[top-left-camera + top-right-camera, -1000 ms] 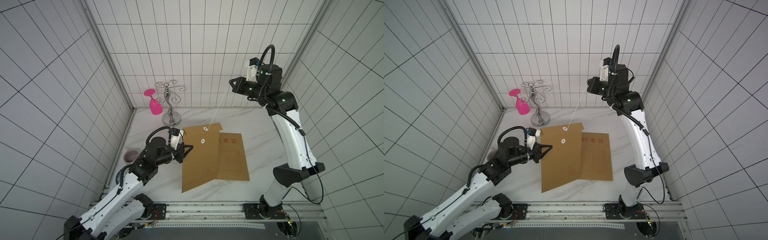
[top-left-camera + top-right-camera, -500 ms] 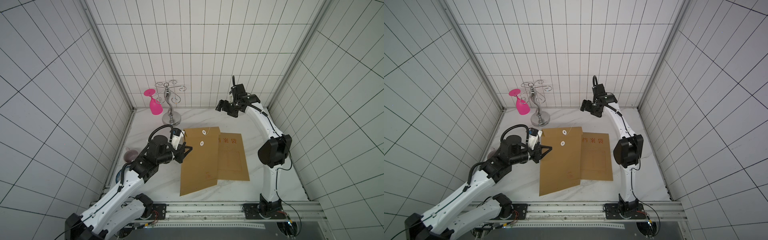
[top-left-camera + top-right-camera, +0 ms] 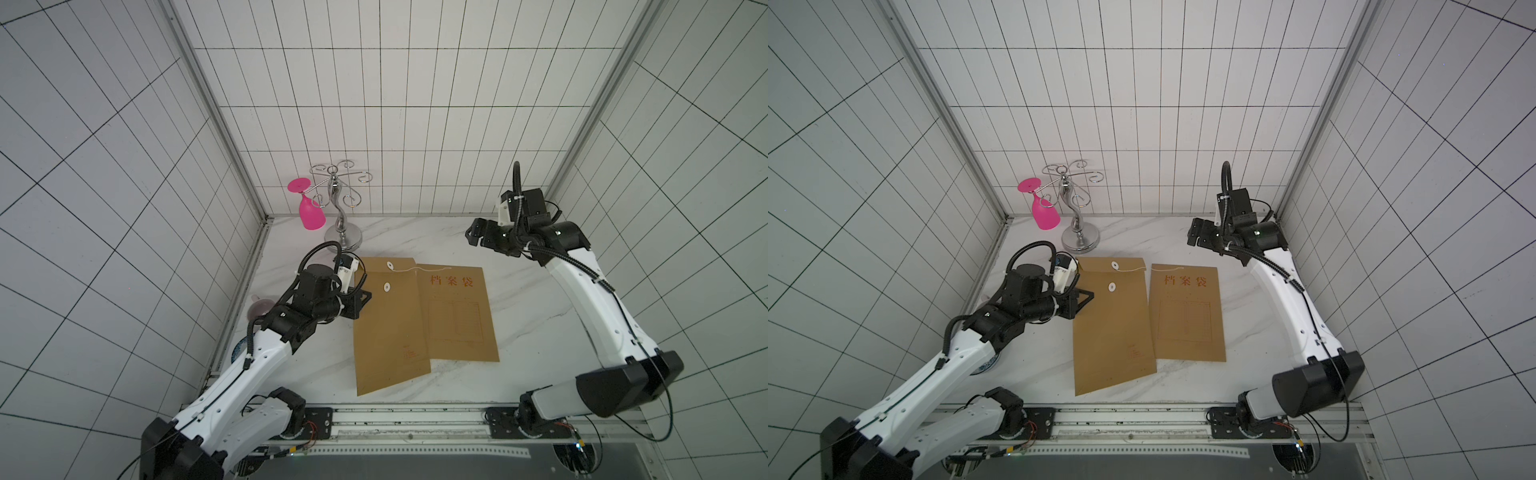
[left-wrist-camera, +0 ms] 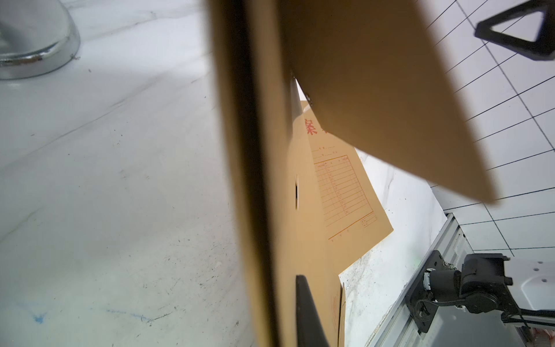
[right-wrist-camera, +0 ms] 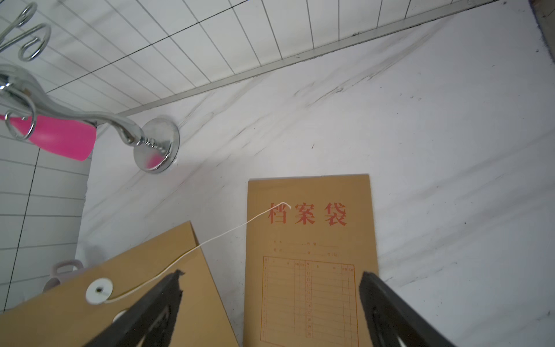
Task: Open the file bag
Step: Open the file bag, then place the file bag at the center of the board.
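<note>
The file bag (image 3: 390, 324) (image 3: 1113, 332) is a brown envelope held back-up and tilted above the marble table, with two white discs (image 3: 390, 264) near its far end. Its white string (image 3: 409, 269) (image 5: 225, 235) lies loose, running from the far disc (image 5: 99, 290) onto a second brown envelope (image 3: 457, 316) (image 5: 309, 240) with red characters. My left gripper (image 3: 359, 297) (image 3: 1081, 301) (image 4: 291, 318) is shut on the file bag's left edge (image 4: 270, 180). My right gripper (image 3: 473, 235) (image 3: 1196, 235) (image 5: 270, 275) hangs open and empty above the table's far right, apart from the string.
A chrome glass rack (image 3: 341, 216) stands at the back left with a pink glass (image 3: 309, 212) hanging on it. A pale cup (image 3: 259, 305) sits by the left wall under my left arm. The arms' base rail (image 3: 411, 415) runs along the front edge.
My right gripper has opened and let go of the string, and the arm has come down to the far right. The string has dropped across the envelopes. The left grip holds.
</note>
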